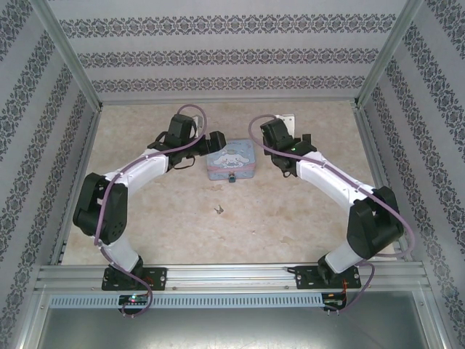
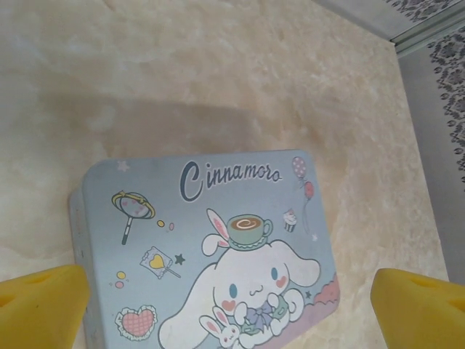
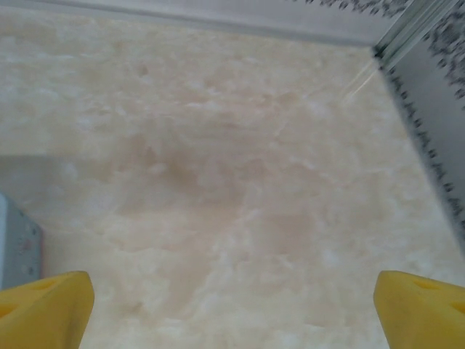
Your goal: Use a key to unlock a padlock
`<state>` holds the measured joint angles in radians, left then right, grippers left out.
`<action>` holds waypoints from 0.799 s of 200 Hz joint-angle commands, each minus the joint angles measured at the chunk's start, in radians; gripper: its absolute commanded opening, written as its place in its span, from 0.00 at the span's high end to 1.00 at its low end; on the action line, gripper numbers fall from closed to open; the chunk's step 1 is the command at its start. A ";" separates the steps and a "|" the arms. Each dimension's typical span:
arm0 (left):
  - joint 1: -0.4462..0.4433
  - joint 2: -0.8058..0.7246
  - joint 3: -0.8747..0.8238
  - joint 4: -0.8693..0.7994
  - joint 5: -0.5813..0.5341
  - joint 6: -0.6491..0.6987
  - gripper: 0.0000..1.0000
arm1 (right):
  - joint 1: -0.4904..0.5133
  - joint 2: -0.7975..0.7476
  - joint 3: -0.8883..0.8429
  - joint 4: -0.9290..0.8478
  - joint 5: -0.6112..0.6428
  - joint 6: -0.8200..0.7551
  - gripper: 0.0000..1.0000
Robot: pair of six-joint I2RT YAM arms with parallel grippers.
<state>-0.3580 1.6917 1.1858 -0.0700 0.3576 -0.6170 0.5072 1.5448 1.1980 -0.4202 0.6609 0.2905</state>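
Both hands are wide open and empty: your left hand [image 2: 232,313] hovers over the tin box [image 2: 203,247], and your right hand [image 3: 232,313] hovers over bare tabletop [image 3: 218,182] just beside the tin. The padlock [image 1: 231,177] sits at the tin's near edge, and the key [image 1: 219,210] lies flat on the tabletop nearer the arm bases, apart from both hands. Risk: the key is tiny and flat, so your pads may skid over it or flick it away, and if you pinch it skewed it likely won't line up with the keyhole, while an unbraced padlock or tin may slide when you push.
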 commanded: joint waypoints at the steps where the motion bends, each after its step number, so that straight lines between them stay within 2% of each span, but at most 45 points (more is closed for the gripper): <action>1: 0.013 -0.060 -0.024 -0.014 -0.009 0.025 0.00 | -0.001 -0.082 -0.001 -0.041 0.028 -0.045 0.02; 13: 0.016 -0.082 -0.037 -0.015 -0.012 0.026 0.00 | -0.008 -0.124 -0.031 -0.034 -0.050 0.018 0.02; 43: 0.029 -0.154 -0.081 -0.020 -0.025 0.027 0.01 | -0.024 -0.219 -0.130 0.027 -0.371 0.128 0.02; 59: 0.038 -0.195 -0.112 -0.020 -0.036 0.025 0.01 | -0.019 -0.227 -0.148 0.029 -0.481 0.191 0.02; 85: 0.050 -0.258 -0.170 -0.017 -0.057 0.017 0.01 | 0.014 -0.204 -0.181 0.051 -0.649 0.337 0.10; 115: 0.057 -0.320 -0.250 0.002 -0.096 -0.012 0.01 | 0.106 -0.108 -0.189 0.077 -0.740 0.526 0.20; 149: 0.066 -0.364 -0.310 0.006 -0.122 -0.046 0.01 | 0.230 0.039 -0.148 0.053 -0.723 0.740 0.29; 160: 0.068 -0.380 -0.324 0.004 -0.131 -0.051 0.01 | 0.261 0.080 -0.139 0.056 -0.721 0.801 0.35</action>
<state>-0.3054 1.3571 0.8864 -0.0738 0.2680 -0.6380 0.7151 1.5566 1.0264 -0.3588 -0.0311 0.8871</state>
